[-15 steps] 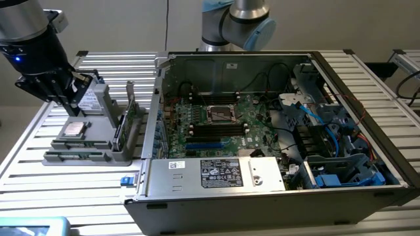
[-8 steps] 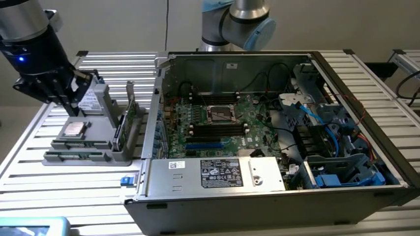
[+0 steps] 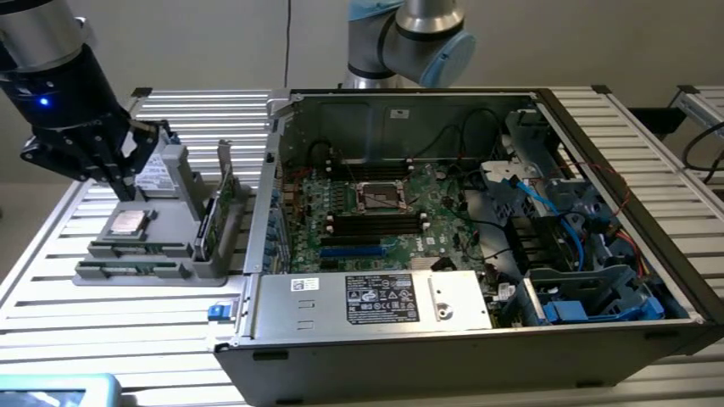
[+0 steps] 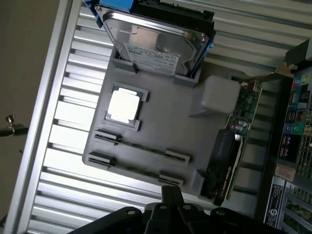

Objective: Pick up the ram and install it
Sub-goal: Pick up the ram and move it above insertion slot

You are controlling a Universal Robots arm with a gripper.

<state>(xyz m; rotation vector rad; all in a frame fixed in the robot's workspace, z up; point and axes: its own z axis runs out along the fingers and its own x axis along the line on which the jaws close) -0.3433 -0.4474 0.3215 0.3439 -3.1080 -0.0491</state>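
Observation:
Two ram sticks stand on edge in the clips of a grey parts holder (image 3: 169, 273). They show as thin strips, one ram stick (image 3: 138, 248) behind the other (image 3: 127, 270). From the wrist camera they are dark lines, ram (image 4: 141, 147) and ram (image 4: 134, 169). My black gripper (image 3: 122, 188) hangs over the holder's back part, near the hard drive, fingers together and holding nothing. In the wrist view the gripper (image 4: 170, 194) sits just off the outer ram stick's end.
The holder also carries a hard drive (image 4: 156, 46), a CPU (image 4: 124, 105) and an upright green expansion card (image 4: 234, 131). An open PC case (image 3: 453, 331) with its motherboard (image 3: 374, 212) lies at the exterior view's right of the holder, on a slatted metal table (image 3: 102, 339).

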